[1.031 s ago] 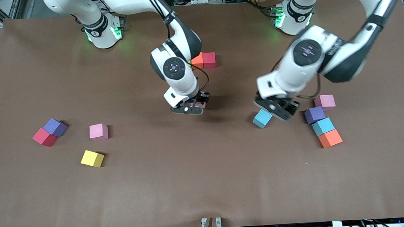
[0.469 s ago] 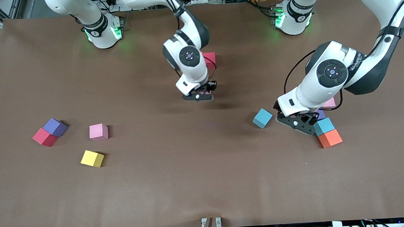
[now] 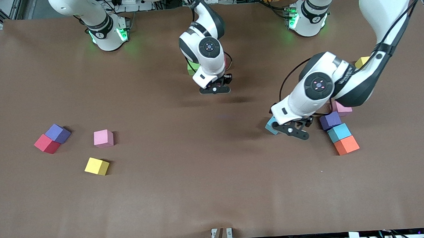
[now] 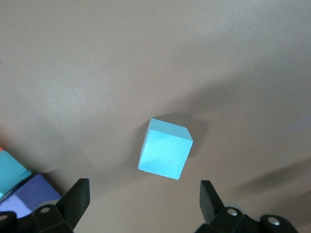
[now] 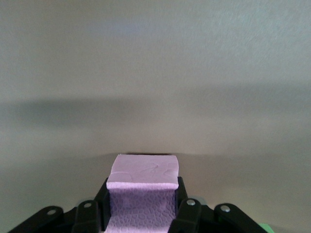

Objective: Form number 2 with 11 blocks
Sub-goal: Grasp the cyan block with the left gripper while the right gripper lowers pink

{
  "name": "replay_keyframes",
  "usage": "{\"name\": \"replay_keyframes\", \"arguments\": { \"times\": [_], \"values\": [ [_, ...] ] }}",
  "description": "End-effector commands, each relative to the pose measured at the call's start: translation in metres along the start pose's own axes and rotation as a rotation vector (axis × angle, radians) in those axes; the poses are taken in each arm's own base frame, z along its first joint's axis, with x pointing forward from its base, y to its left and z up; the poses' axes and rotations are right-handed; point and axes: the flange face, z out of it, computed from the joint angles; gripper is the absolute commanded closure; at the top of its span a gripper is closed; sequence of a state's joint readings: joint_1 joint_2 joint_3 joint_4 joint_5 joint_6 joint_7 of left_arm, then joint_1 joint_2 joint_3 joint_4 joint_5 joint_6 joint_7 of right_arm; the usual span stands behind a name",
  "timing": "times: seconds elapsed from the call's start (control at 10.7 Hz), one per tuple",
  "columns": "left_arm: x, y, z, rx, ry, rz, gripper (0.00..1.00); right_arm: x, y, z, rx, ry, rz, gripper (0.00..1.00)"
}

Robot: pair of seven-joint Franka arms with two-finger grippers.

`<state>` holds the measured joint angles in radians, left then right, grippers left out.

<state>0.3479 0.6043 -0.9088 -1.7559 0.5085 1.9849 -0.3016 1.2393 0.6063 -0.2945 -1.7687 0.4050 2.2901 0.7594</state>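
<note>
My left gripper (image 3: 294, 131) is open, high over a light blue block (image 3: 270, 125) that its hand partly hides. In the left wrist view this block (image 4: 165, 155) lies just ahead of the open fingers (image 4: 77, 200), outside the gap. My right gripper (image 3: 215, 89) is shut on a pink block (image 5: 143, 191), held over the table beside a green block (image 3: 192, 68). Toward the left arm's end lie a pink (image 3: 342, 108), a purple (image 3: 330, 120), a light blue (image 3: 339, 132) and an orange block (image 3: 346, 145) in a row.
A yellow block (image 3: 361, 62) peeks out by the left arm's forearm. Toward the right arm's end lie a red block (image 3: 46, 144) touching a purple one (image 3: 57, 133), a pink block (image 3: 103, 137) and a yellow one (image 3: 96, 166).
My right gripper has carried the pink block toward the robots' bases, now covering the orange and red blocks there. My left gripper swung toward the row of blocks, then back to the light blue block.
</note>
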Motion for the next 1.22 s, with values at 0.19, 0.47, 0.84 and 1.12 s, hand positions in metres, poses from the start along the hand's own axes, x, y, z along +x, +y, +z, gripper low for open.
{"name": "replay_keyframes", "arguments": {
  "times": [0.19, 0.47, 0.84, 1.12],
  "values": [
    [0.005, 0.011, 0.038, 0.043, -0.04, 0.0, 0.0, -0.03, -0.004, 0.002, 0.02, 0.03, 0.027, 0.84],
    [0.006, 0.028, 0.049, 0.071, -0.049, 0.015, 0.0, -0.04, -0.003, 0.002, 0.013, 0.026, 0.017, 0.84],
    [-0.01, 0.045, 0.078, 0.062, -0.03, 0.097, 0.0, -0.053, -0.001, 0.002, 0.002, 0.023, 0.0, 0.84],
    [-0.009, 0.041, 0.085, 0.095, -0.025, 0.194, 0.0, -0.055, -0.004, 0.004, 0.015, 0.036, 0.014, 0.85]
  ]
}}
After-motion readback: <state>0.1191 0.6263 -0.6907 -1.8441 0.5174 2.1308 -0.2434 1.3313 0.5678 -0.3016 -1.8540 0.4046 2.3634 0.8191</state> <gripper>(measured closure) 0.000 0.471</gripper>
